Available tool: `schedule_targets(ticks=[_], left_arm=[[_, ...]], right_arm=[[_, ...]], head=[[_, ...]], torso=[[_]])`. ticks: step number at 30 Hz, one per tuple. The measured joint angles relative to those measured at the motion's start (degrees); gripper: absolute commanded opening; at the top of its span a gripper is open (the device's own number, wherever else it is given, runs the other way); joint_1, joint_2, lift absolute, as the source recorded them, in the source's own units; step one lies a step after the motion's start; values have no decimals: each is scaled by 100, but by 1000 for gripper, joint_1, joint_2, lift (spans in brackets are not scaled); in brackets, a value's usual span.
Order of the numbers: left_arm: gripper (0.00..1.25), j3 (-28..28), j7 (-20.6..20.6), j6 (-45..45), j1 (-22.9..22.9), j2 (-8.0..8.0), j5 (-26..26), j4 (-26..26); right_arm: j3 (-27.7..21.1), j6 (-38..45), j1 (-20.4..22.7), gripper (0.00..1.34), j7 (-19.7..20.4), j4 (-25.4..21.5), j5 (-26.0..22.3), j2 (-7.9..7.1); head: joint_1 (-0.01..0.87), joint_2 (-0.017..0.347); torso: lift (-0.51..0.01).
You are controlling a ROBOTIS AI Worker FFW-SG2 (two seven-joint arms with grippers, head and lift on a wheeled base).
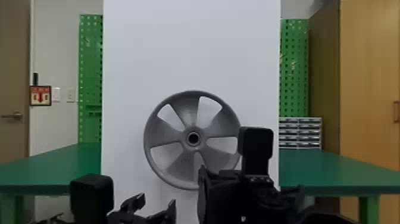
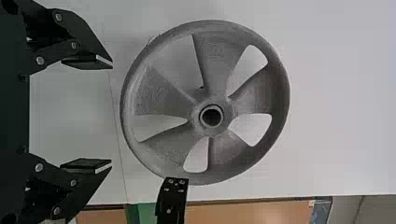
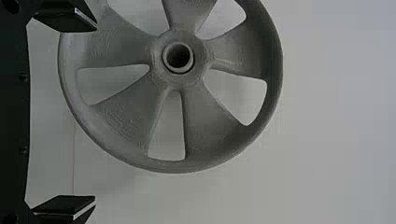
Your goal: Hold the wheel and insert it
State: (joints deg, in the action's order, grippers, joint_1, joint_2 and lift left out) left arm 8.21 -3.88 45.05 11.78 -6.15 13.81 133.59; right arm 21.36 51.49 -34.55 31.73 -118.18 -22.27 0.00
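So the wheel (image 1: 186, 114) is upright at the white board (image 1: 190, 44), about midway between its side edges, hub (image 1: 193, 129) facing us. Right gripper (image 3: 95, 113) looks nearer, wheel ahead and leftish; left gripper (image 2: 112, 114) sits lower. Both sets of jaws are spread, empty.

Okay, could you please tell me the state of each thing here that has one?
Left gripper: open, empty.
Right gripper: open, not clamped on anything.
Wheel: upright, face towards the robot, ungripped.
White panel: standing upright behind the wheel.
Small drawers: look shut.
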Motion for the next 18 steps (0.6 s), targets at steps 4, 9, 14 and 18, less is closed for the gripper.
schedule_targets(ticks=[4,9,14,18], left_arm=[[753,-4,0,-5,0,0,11,0],[753,-12,1,-11,9,0,24,2],[753,-14,1,-20,17,0,30,8],[753,-31,1,-23,18,0,57,9]], right_arm=[[90,-194,298,1339,0,-238,208,0],[211,-349,639,1339,-21,-508,525,-15],[136,-679,1035,1339,-601,-614,813,-126],[-108,-932,1405,1339,-934,-702,959,-201]], head=[[0,37],[0,37],[0,37],[0,37]], torso=[[-486],[-486],[-486],[-486]])
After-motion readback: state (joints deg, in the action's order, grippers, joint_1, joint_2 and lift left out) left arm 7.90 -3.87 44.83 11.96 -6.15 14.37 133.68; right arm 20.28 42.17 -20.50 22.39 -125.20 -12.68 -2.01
